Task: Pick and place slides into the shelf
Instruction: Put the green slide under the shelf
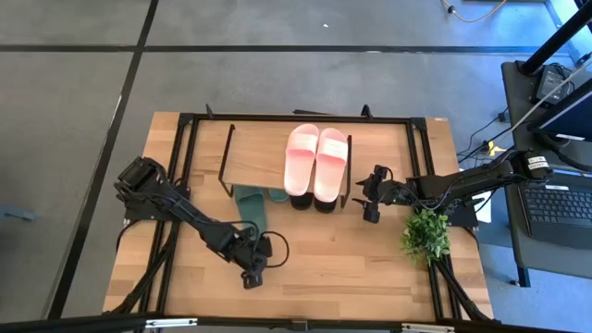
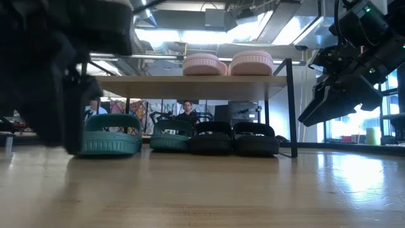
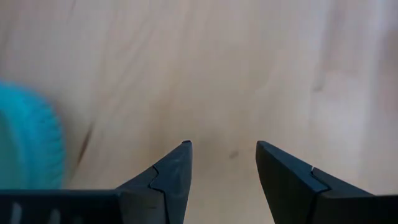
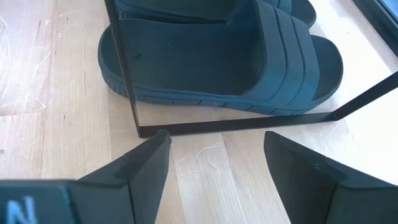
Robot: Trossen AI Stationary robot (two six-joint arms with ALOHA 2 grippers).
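Observation:
The shelf [image 1: 254, 155] stands near the middle of the table's far edge. The pale pink slides [image 1: 316, 162] lie side by side on its top board. The black slides [image 2: 234, 137] stand under it on the table, at the right end. The dark green slides stand under its left part. One [image 2: 172, 135] is tucked in and the other [image 1: 250, 205] sticks out toward the near edge. My left gripper [image 1: 252, 275] is open and empty over bare table, near that green slide [image 3: 28, 140]. My right gripper [image 1: 372, 202] is open and empty just right of the shelf's wire side frame [image 4: 236, 124], facing a black slide [image 4: 217, 56].
A small green potted plant [image 1: 425, 236] stands at the right, near my right arm. A black frame [image 1: 296, 118] runs around the tabletop. A desk with a laptop [image 1: 555, 199] stands off the table's right side. Bare wood lies between the shelf and the near edge.

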